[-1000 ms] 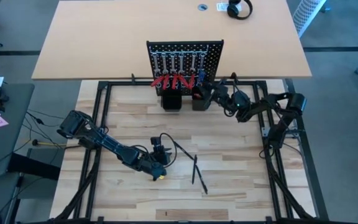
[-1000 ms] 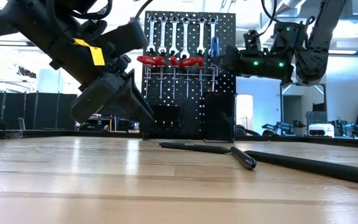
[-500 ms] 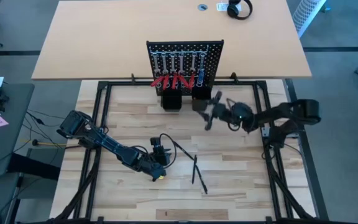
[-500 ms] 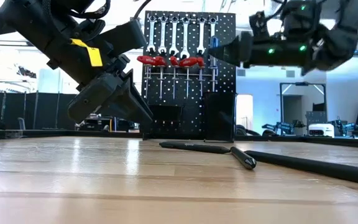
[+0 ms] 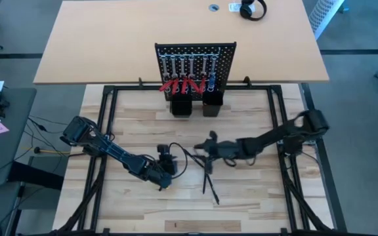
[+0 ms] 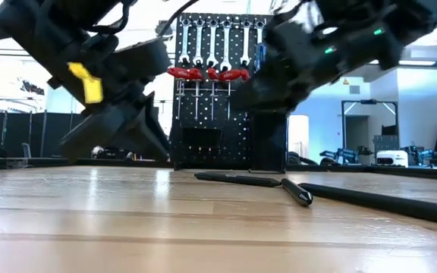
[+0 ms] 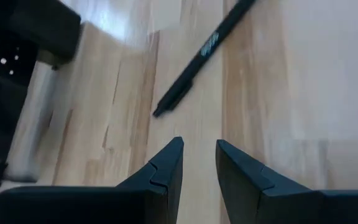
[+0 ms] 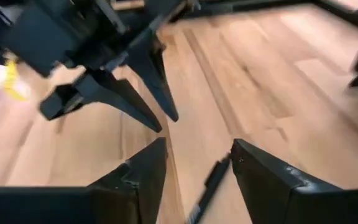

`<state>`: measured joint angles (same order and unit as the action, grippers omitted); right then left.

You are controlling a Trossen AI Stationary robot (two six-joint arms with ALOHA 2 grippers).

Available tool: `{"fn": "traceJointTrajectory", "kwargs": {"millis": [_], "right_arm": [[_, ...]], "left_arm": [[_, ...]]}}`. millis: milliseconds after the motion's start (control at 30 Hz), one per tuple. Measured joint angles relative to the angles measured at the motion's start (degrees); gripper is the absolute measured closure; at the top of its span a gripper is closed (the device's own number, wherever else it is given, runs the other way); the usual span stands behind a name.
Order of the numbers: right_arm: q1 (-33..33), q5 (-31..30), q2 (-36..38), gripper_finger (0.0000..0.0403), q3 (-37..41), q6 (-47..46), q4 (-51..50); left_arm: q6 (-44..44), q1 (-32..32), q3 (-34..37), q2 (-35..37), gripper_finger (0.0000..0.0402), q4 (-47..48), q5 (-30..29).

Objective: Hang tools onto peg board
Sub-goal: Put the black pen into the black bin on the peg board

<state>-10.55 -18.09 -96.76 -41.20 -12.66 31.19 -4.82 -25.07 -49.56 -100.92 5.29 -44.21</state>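
Right hand (image 5: 208, 145) is out over the middle of the counter (image 5: 254, 190), fingers spread with nothing in them, right above the thin black stick tools (image 5: 207, 178) lying on the wood. Left hand (image 5: 169, 162) sits just beside it, fingers only a little apart, also holding nothing. The peg board (image 5: 195, 62) stands at the far edge with silver wrenches (image 6: 212, 42), red-handled pieces (image 6: 203, 73) and a blue-handled screwdriver (image 5: 211, 80) hung on it.

Nothing legible is showing anywhere. A thin black stick-like tool (image 7: 202, 54) lying on the worktop (image 7: 291, 93) is carrying a small pale printed mark on its barrel, but the mark is staying too blurred to read.
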Motion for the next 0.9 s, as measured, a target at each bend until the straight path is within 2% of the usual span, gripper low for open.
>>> {"fn": "traceJointTrajectory", "kwargs": {"millis": [100, 233, 333, 433, 667, 900], "right_arm": [[0.38, -0.04, -7.37, 0.019, -5.82, -0.38, -2.02], [2.58, -0.06, -13.18, 0.0162, -14.84, -1.85, -16.2], [4.28, -0.08, -15.82, 0.0159, -19.48, -4.12, -21.85], [4.81, -0.06, -18.38, 0.0168, -21.61, -5.28, -22.07], [5.01, 1.6, -20.87, 0.0231, -22.42, -8.26, -25.94], [5.01, 2.92, -22.31, 0.0351, -22.56, -7.06, -27.16]], "left_arm": [[-2.53, -0.45, -0.09, 0.63, 0.0315, 5.69, -0.31], [-5.88, -0.71, -0.09, 0.72, 0.0315, 9.24, -1.34], [-6.63, -0.69, -0.07, 0.72, 0.0315, 9.27, -1.42], [-6.9, -0.88, -0.07, 0.72, 0.0315, 9.24, -1.48], [-7.26, -1.03, -0.07, 0.72, 0.0315, 9.15, -1.48], [-7.28, -1.01, -0.07, 0.72, 0.0315, 8.84, -1.48]]}}
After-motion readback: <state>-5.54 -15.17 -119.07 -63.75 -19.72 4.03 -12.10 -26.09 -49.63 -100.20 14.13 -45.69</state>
